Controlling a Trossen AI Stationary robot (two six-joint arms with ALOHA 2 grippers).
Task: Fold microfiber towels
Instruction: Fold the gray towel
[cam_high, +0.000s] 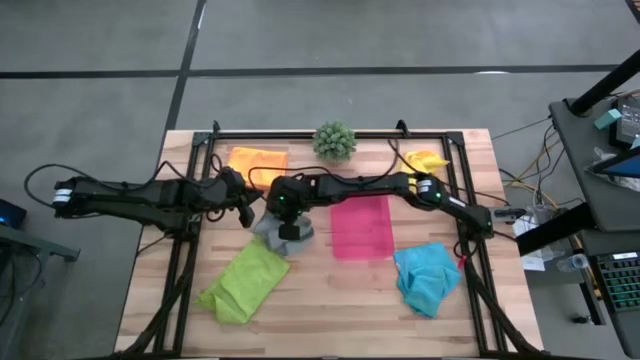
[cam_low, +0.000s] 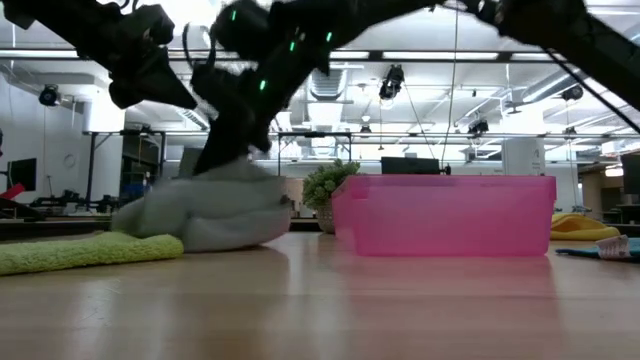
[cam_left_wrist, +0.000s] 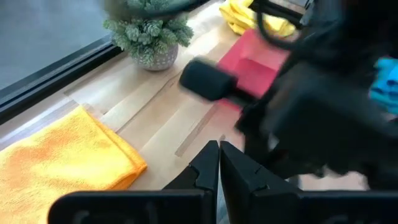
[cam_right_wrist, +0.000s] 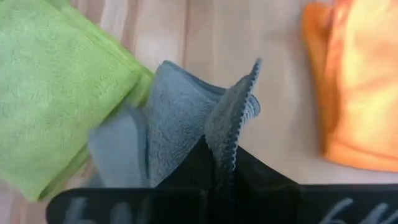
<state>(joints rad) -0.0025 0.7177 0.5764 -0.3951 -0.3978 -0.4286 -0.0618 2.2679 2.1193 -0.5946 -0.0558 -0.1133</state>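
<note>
Grey towel (cam_right_wrist: 180, 118) lies bunched on a pale wooden tabletop (cam_high: 330, 300), with an open hall of white beams and ceiling lights behind. One scalloped edge of it stands pinched in the right jaws (cam_right_wrist: 221, 163), which are clamped tight on the cloth. Just beside those jaws on one side lies the green towel (cam_right_wrist: 56, 87), its edge touching the grey; on the other side, a little apart, the orange towel (cam_right_wrist: 354, 81). The left jaws (cam_left_wrist: 219, 163) hang pressed together and empty, close beside the right arm, with the orange towel near below them. Farther out lies the pink tray (cam_high: 361, 227); nothing shows inside it. Beyond sit the plant (cam_high: 335, 141), yellow towel (cam_high: 425, 160) and blue towel (cam_high: 427, 277).
</note>
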